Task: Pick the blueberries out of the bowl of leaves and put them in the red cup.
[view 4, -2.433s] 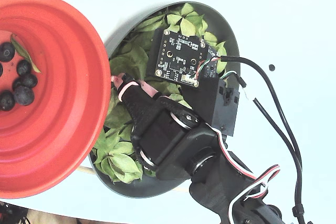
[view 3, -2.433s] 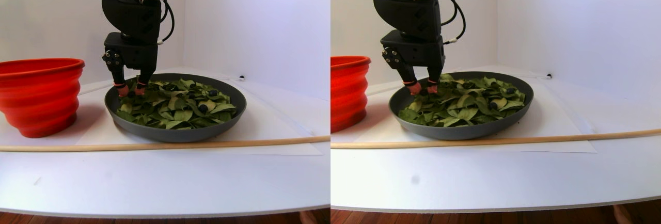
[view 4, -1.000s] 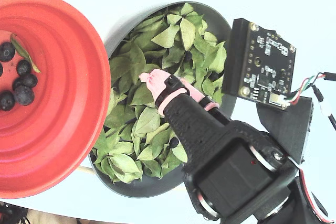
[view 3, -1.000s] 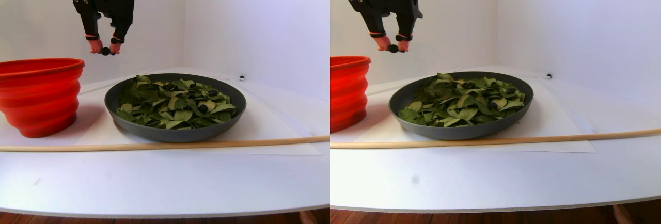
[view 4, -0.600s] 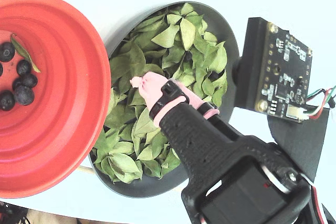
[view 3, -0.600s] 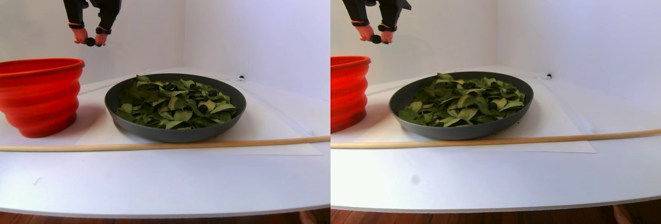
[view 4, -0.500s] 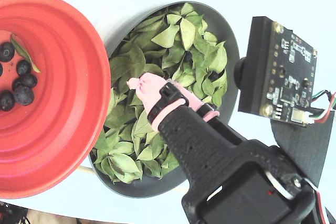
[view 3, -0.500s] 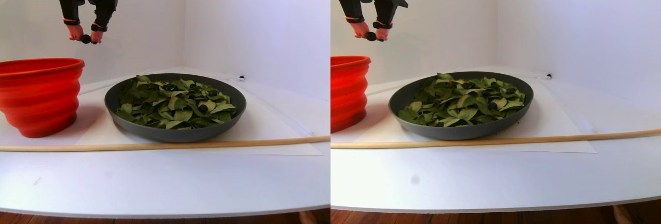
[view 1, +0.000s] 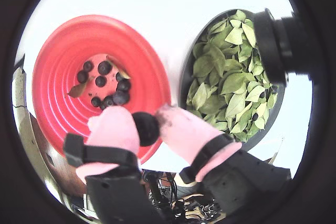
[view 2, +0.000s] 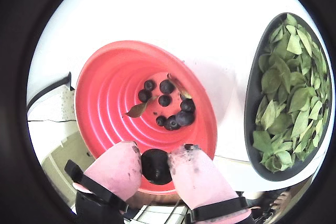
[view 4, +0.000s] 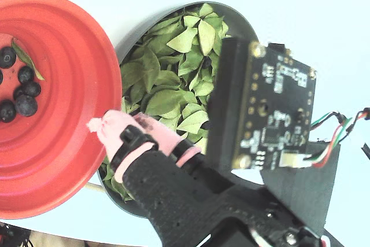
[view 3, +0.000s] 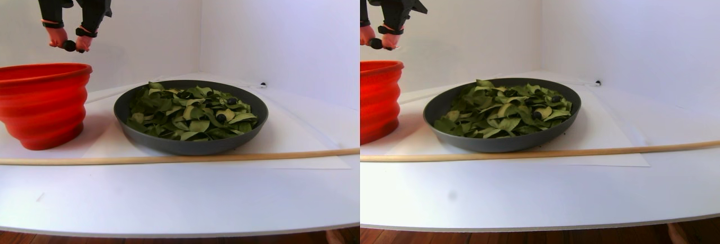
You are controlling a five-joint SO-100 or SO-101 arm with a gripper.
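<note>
Jaws pinch a blueberry (view 1: 145, 128) above red cup (view 1: 60, 61) (berries inside).

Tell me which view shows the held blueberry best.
A wrist view: the blueberry sits unobstructed between the pink fingertips. The stereo pair view shows it tiny, above the red cup. The fixed view hides it.

Several blueberries (view 2: 173, 111) lie in the red cup (view 2: 113, 95); green leaves (view 3: 191, 112) fill the grey bowl (view 3: 185, 143).

Open air separates the claw (view 3: 69, 45) from the red cup (view 3: 42, 106) below.
</note>
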